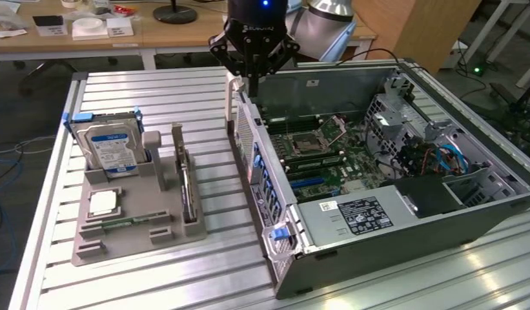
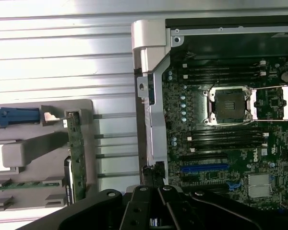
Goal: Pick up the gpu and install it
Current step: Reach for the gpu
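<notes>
1. One gripper (image 1: 251, 76), its fingers pinched together on nothing, hangs over the rear corner of the open case (image 1: 260, 169).
2. Below it I see the motherboard (image 1: 334, 161) with its socket (image 1: 308, 143) bare.
3. The case's left wall stands on the gpu's side.
4. The gpu stands on edge in the gray holder (image 1: 118, 240), well apart from the gripper.
5. A hard drive (image 1: 110, 145) stands in the same holder, toward the exterior view's left.

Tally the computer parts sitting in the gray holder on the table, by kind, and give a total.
Hard drive: 1
Processor chip: 1
Memory stick: 1
gpu: 1
Total: 4
</notes>
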Tool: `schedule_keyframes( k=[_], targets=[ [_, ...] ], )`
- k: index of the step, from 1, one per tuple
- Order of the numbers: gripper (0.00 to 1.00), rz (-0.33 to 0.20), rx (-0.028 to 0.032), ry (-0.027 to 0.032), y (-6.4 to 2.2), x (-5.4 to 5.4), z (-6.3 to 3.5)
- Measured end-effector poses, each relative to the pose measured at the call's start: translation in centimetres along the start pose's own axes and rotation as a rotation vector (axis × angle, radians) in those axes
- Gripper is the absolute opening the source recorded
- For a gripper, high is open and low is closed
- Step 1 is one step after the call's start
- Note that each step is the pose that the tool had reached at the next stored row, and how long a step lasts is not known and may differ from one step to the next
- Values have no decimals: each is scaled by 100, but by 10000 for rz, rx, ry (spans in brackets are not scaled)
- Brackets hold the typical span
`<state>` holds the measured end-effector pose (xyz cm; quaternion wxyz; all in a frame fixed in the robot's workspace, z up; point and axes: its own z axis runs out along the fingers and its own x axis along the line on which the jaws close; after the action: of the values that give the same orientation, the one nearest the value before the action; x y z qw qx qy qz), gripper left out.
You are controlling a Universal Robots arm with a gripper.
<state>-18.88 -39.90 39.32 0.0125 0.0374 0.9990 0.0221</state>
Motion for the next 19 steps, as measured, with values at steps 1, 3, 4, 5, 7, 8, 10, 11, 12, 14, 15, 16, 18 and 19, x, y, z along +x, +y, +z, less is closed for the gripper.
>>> schedule_keyframes(
  k=[1,3,4,5,7,8,10,11,12,14,15,16,18,19],
  targets=[
    [11,1,0,1,-1,12,0],
    [11,1,0,0,-3,35,-1],
    [11,1,0,0,-3,48,-1],
    [11,1,-1,0,-4,60,-1],
    [11,1,0,1,-6,85,-2],
    [11,1,0,0,-7,98,-2],
    [11,0,0,1,-10,126,-3],
    [11,0,1,0,-11,145,-4],
    [11,0,0,0,-12,161,-4],
    [11,0,-1,0,-15,191,-5],
    [11,0,0,0,-16,206,-5],
    [11,0,0,0,-18,222,-5],
    [11,1,0,0,-21,254,-6],
    [11,1,0,0,-22,267,-6]
  ],
)
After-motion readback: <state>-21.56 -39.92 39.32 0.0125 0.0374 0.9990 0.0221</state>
